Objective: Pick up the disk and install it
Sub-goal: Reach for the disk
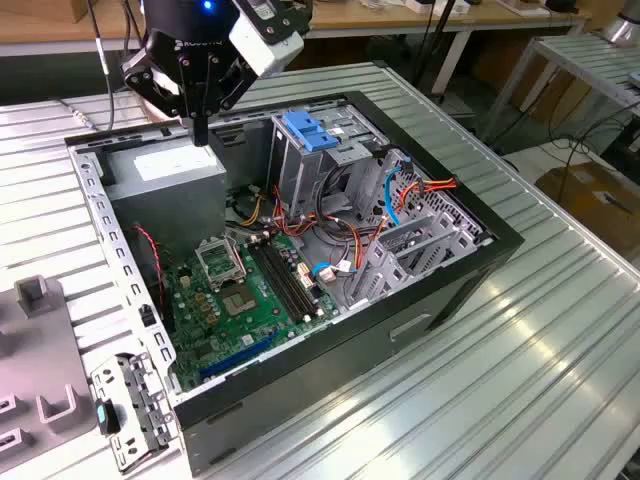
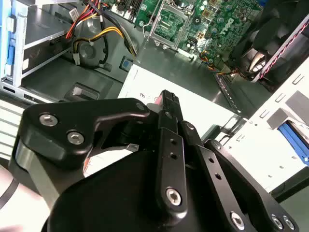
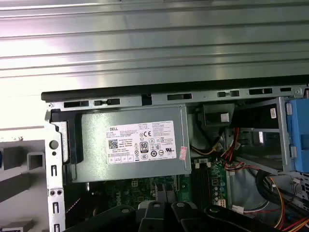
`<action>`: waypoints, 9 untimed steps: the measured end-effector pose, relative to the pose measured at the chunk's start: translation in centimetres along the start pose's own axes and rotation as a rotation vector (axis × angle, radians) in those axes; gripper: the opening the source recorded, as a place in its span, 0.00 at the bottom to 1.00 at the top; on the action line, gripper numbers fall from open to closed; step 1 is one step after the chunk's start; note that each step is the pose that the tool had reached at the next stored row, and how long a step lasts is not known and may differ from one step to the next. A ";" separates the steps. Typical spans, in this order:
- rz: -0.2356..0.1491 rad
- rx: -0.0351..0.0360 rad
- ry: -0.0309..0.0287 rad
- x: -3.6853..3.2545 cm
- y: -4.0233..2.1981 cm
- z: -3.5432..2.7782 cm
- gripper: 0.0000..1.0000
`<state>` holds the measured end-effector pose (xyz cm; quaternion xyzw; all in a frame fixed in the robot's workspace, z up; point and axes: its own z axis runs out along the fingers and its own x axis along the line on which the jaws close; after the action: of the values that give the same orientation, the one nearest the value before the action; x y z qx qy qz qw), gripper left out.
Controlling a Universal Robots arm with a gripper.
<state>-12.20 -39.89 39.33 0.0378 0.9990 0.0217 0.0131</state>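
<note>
My black gripper (image 1: 200, 132) hangs over the far left corner of the open computer case (image 1: 440, 300), just above the grey power supply (image 1: 165, 165). In the second wrist view the gripper (image 2: 168, 100) is shut, its fingers pressed together with nothing between them, and the power supply's white label (image 2: 145, 87) lies right under the tips. The first wrist view looks straight down on the power supply (image 3: 130, 145). The disk is out of view. A blue ribbed strip (image 2: 293, 139) lies outside the case's pale frame; I cannot tell what it is.
Inside the case are a tall grey drive cage (image 1: 298, 175) topped by a blue latch (image 1: 305, 132), the green motherboard (image 1: 240, 300), and red, orange and light-blue cables (image 1: 395, 205). A grey fixture (image 1: 35, 350) and a metal bracket (image 1: 130, 410) lie on the ribbed table at the exterior view's left.
</note>
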 end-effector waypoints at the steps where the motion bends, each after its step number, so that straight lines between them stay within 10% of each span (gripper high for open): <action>1: 0.000 0.0000 0.0000 0.00 0.00 0.00 0.11; 9: 0.000 0.0000 0.0000 0.61 -0.04 -0.02 0.11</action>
<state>-12.81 -39.89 39.33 0.0378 0.9990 0.0217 0.0131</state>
